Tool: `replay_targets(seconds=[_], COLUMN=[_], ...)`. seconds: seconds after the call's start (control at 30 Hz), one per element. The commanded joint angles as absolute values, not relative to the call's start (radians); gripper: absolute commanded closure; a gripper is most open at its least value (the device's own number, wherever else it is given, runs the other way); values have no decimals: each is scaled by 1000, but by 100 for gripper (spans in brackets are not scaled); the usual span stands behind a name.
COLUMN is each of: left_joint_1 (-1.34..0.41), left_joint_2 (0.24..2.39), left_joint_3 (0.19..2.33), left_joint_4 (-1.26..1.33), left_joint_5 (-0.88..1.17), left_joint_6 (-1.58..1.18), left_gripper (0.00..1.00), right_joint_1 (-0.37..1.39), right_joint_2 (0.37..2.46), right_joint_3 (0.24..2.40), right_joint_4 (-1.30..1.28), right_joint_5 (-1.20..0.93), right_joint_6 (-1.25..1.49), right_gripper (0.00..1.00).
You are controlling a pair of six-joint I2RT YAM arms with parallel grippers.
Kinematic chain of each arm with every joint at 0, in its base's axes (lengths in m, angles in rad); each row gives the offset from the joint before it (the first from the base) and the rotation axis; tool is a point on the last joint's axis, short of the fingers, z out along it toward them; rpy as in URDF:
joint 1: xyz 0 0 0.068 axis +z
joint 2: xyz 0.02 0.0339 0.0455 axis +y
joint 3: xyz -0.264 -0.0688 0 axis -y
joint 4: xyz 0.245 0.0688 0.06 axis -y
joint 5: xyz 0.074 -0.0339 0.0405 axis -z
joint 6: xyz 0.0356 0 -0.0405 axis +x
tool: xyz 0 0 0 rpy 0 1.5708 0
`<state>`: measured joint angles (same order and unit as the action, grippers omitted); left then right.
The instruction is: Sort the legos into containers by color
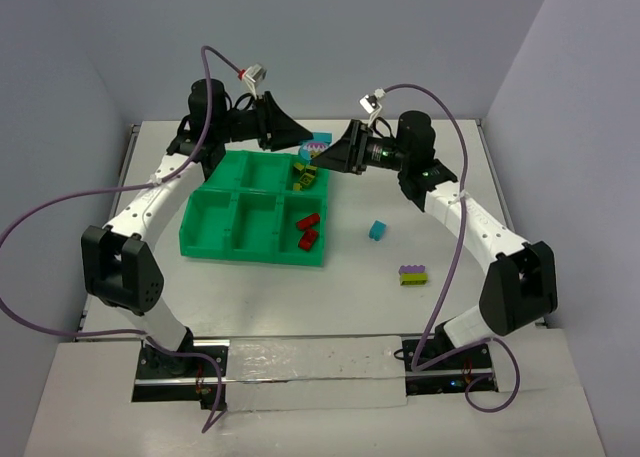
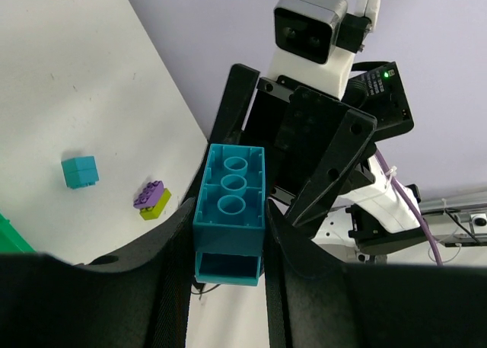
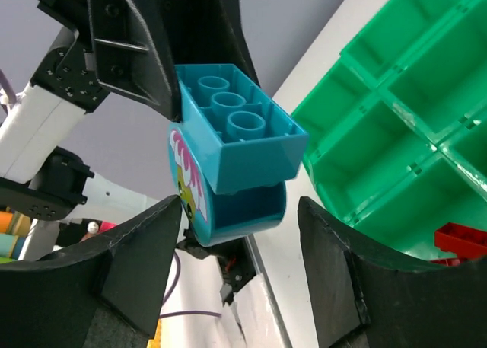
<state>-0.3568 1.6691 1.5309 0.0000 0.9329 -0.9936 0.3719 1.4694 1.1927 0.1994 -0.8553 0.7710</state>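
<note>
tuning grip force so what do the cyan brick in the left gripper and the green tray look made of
cyan brick: looks like hard moulded plastic, smooth, slightly glossy; crisp hollow studs, even colour. green tray: probably rigid plastic too, shiny; light glints along its thin dividing walls.

We are counting one green tray (image 1: 215, 227) with six compartments | two red bricks (image 1: 309, 239) | yellow-green bricks (image 1: 304, 177), tally unclear, at least three | one big cyan brick (image 2: 228, 203) | one small cyan brick (image 1: 377, 230), right of centre | one purple-on-green stack (image 1: 412, 274), lower right.
</note>
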Motion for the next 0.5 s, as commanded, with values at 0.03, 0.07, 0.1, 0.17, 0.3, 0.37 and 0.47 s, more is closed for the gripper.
replay_targets(seconds=[0.03,0.07,0.1,0.17,0.3,0.37,0.47], left_joint_1=[-354,-354,-354,-354,-354,-354,-354], left_joint_2=[1631,1630,1629,1631,1631,1632,1630], left_joint_3=[1517,1516,1516,1519,1520,1520,1518], left_joint_4=[63,63,61,54,49,47,46], left_joint_5=[966,966,966,963,963,961,960], left_joint_6=[-1012,-1011,-1008,-1001,-997,-993,-990], left_gripper=[100,100,100,100,100,100,100], right_joint_1=[395,397,399,403,407,409,411], right_joint_2=[1492,1494,1498,1505,1509,1509,1516], right_joint_3=[1246,1246,1245,1243,1238,1230,1224], right_joint_4=[361,376,393,434,466,499,529], right_joint_5=[-911,-916,-924,-938,-947,-957,-966], right_joint_6=[850,862,874,905,929,954,986], right_gripper=[40,42,45,50,59,57,48])
